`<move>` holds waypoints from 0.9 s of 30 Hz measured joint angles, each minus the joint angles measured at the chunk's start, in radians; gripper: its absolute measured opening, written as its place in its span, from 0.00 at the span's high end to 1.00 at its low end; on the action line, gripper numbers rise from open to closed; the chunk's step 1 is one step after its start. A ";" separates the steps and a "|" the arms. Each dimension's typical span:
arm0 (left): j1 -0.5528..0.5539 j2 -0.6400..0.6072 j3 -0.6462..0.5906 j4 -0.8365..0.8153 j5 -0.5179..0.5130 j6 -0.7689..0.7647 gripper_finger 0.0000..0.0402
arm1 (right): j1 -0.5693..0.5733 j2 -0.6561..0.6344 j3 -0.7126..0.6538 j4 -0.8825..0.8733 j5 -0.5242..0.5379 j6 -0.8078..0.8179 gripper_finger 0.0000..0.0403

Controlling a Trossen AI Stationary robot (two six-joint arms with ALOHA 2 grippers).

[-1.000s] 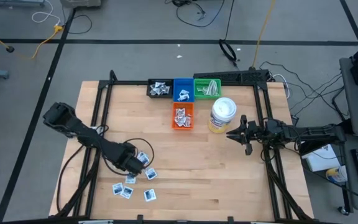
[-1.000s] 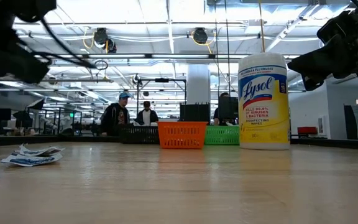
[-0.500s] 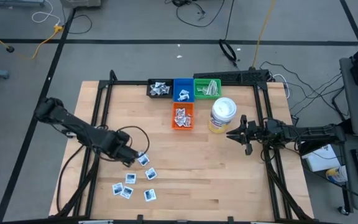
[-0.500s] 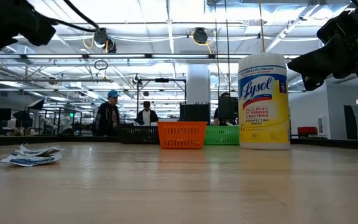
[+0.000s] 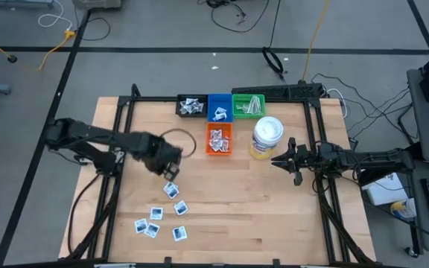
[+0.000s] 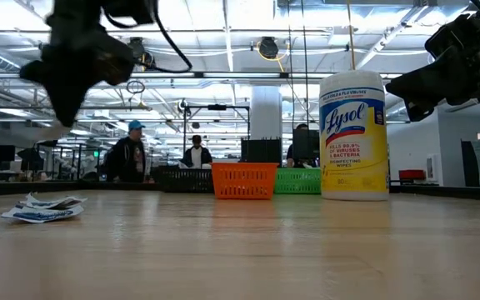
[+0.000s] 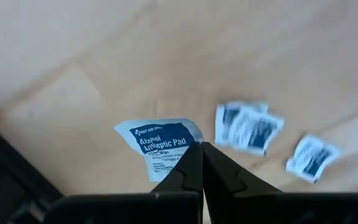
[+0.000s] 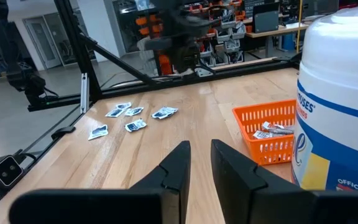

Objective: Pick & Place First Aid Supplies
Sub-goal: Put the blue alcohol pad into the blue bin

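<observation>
Alcohol prep pad (image 7: 164,147), a small white packet with a dark blue label, hangs pinched between the clenched fingers of the left gripper (image 7: 201,149). Seen from above, that gripper (image 5: 171,158) is raised off the wooden table (image 5: 274,216), well to the left of the orange basket (image 5: 218,139) and just above the loose packets (image 5: 161,216) that lie scattered on the boards nearer the front edge. From table height, the same packets (image 6: 42,209) show as a low flat heap far left of the orange basket (image 6: 243,180).

Right gripper (image 5: 283,160) waits to the right of the orange basket, just past the Lysol wipes canister (image 5: 266,138), its fingers (image 8: 176,167) a narrow gap apart and grasping nothing.

Behind the orange basket sits a row of three more: a black basket (image 5: 191,106) holding white packets, a blue basket (image 5: 219,108) directly behind it, and a green basket (image 5: 248,105) holding pale wrapped strips. The orange basket itself holds packets with red print (image 8: 272,130).

People (image 6: 127,155) stand in the room beyond the table.
</observation>
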State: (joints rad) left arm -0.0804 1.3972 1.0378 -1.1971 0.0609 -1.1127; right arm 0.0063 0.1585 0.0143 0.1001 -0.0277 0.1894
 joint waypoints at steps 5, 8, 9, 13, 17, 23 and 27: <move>0.215 -0.001 0.000 0.021 0.016 0.168 1.00 | 0.000 0.000 0.000 0.000 0.000 0.000 0.85; 0.341 -0.001 0.000 0.020 0.017 0.265 1.00 | 0.000 0.000 0.000 0.000 0.000 0.000 0.85; 0.380 -0.001 0.000 0.020 0.017 0.295 1.00 | 0.000 0.000 0.000 0.000 0.000 0.000 0.85; 0.529 -0.001 0.000 0.020 0.016 0.417 1.00 | 0.000 0.000 0.000 0.000 0.000 0.000 0.85; 0.639 0.002 0.000 0.022 0.016 0.516 1.00 | 0.000 0.000 0.000 0.000 0.000 0.000 0.85; 0.699 0.182 0.153 0.003 0.018 0.654 1.00 | 0.000 0.000 0.000 0.000 0.000 0.000 0.85; 0.720 0.355 0.358 -0.014 0.018 0.746 1.00 | 0.000 0.000 0.000 0.000 0.000 0.000 0.85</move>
State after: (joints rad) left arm 0.6397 1.7521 1.3957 -1.2109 0.0784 -0.3670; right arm 0.0066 0.1585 0.0147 0.1001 -0.0277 0.1894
